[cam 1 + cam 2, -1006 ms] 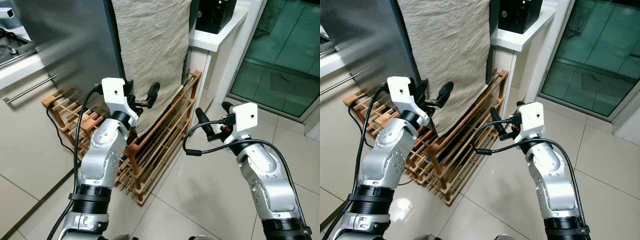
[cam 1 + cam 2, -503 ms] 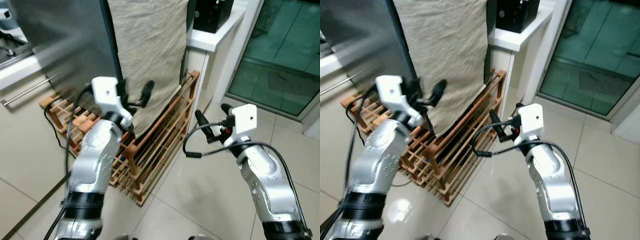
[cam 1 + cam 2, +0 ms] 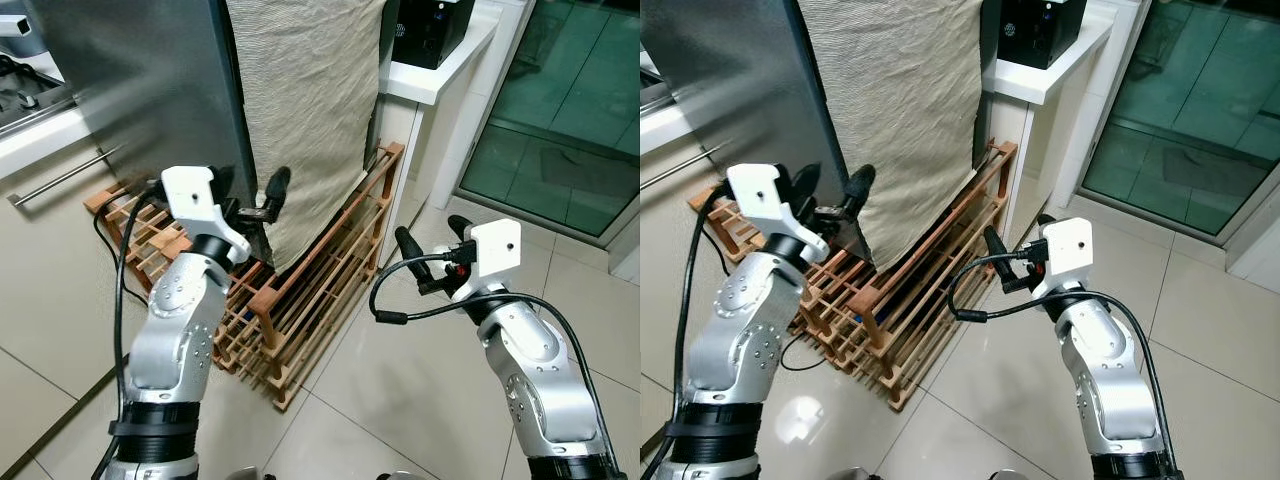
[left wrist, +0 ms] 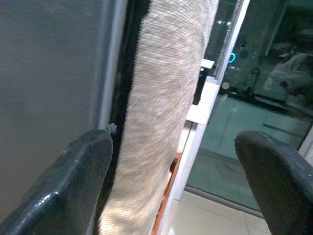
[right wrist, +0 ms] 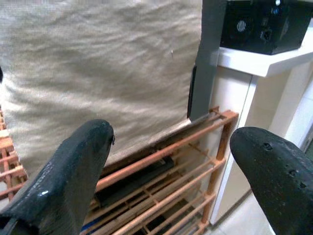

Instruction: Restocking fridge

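The cloth [image 3: 305, 110] covers the fridge [image 3: 150, 90] side — you cannot see the surface beneath. The fridge top is cut off by the frame edge. Rack [image 3: 300, 300] contents — too dark to identify.

A wooden rack [image 3: 300, 300] stands on the tiled floor [image 3: 400, 400].

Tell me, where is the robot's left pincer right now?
The left pincer is raised on the robot's left side, open, right at the fridge corner where the beige cloth hangs, above the wooden rack.
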`<state>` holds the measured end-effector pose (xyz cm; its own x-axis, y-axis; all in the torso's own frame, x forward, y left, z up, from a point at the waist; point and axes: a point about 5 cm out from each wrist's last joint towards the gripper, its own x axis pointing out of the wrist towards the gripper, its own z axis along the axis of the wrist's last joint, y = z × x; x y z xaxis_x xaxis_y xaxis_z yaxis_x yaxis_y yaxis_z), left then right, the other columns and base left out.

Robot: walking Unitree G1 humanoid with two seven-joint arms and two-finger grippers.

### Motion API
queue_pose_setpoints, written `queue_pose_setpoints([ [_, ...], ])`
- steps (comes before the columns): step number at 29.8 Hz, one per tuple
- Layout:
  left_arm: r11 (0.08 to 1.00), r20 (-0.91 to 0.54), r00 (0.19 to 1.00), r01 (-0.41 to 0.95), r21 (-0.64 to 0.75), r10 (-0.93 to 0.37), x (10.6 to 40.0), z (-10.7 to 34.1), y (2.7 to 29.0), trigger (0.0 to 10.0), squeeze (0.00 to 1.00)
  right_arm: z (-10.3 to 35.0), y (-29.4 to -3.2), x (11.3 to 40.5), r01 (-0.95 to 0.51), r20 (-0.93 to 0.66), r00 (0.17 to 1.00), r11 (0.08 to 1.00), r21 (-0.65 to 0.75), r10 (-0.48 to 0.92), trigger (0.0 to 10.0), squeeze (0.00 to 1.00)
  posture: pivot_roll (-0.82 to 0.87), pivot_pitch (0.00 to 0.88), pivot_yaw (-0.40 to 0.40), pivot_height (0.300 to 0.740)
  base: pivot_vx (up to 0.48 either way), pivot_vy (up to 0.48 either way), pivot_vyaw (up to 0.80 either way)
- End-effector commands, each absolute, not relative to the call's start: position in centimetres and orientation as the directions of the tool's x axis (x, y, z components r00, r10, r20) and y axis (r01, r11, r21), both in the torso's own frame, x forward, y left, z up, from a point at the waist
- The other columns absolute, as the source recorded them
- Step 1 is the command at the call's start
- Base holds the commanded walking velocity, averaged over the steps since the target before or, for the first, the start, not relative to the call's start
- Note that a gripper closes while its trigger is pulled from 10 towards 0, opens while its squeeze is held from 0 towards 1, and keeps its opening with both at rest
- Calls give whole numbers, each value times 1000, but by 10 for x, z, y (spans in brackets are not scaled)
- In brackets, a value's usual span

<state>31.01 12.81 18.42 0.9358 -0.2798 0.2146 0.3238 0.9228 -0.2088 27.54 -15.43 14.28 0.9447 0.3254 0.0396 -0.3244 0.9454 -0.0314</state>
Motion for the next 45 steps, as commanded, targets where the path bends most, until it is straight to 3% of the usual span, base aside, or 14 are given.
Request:
queue_pose_setpoints([
  [1,928,213,936,322,-189,-281,317,184,124,10000,0,145,-155,277,-315,52,947,949,-30,316,10000,0,-114,0,26,740,0,0,0],
  [5,948,198,954,260,-183,-224,333,184,123,10000,0,145,-154,277,-317,54,946,948,-33,318,10000,0,-132,0,33,740,0,0,0],
  [15,948,184,965,226,-225,-187,341,182,125,10000,0,142,-155,274,-311,45,949,950,-35,313,10000,0,-141,0,39,740,0,0,0],
  [23,919,205,955,269,-286,-216,342,186,118,10000,0,142,-154,274,-307,45,950,951,-32,308,10000,0,-142,0,41,740,0,0,0],
  [35,803,344,827,539,-256,-445,336,216,77,10000,0,143,-155,275,-307,44,950,951,-29,308,10000,0,-147,0,28,740,0,0,0],
  [45,728,300,739,664,-171,-603,345,210,32,10000,0,143,-152,278,-314,42,948,949,-28,315,10000,0,-161,0,34,740,0,0,0],
])
